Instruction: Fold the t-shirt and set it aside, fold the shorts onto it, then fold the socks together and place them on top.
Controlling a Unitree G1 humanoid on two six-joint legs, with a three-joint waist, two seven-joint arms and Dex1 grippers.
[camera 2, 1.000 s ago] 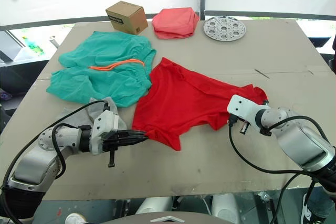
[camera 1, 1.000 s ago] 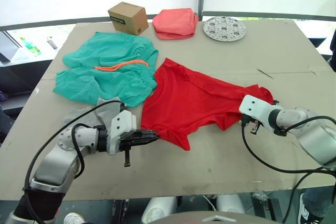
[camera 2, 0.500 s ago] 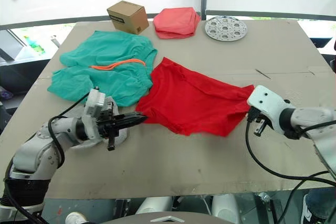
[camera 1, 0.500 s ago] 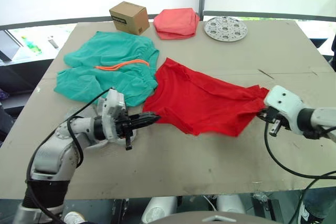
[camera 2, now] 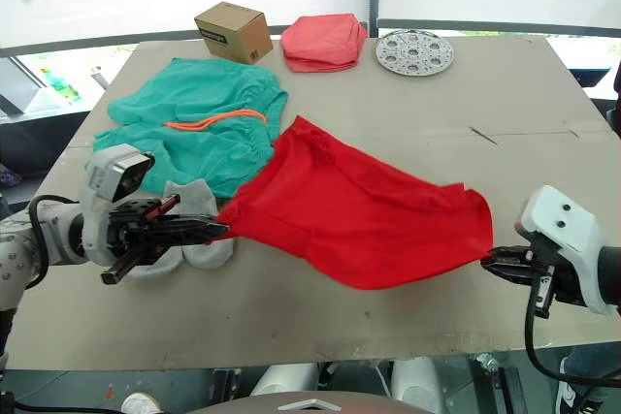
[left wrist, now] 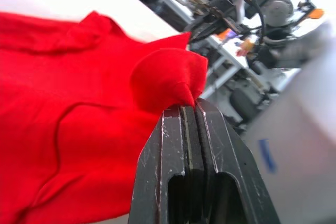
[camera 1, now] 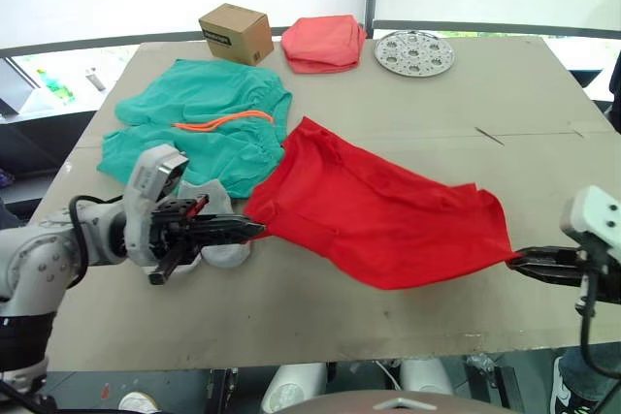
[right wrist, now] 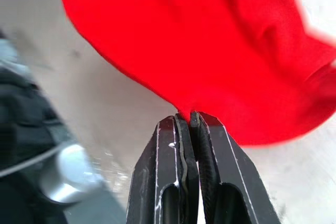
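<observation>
Silver-grey arms with white wrist housings, looping black cables, and slim black two-fingered tools.

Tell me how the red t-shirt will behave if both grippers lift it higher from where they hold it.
The t-shirt is probably floppy: it sags and wrinkles between the left gripper and right gripper. It likely weighs little, since small pinches at two corners hold it. Its middle may drag over the table.
</observation>
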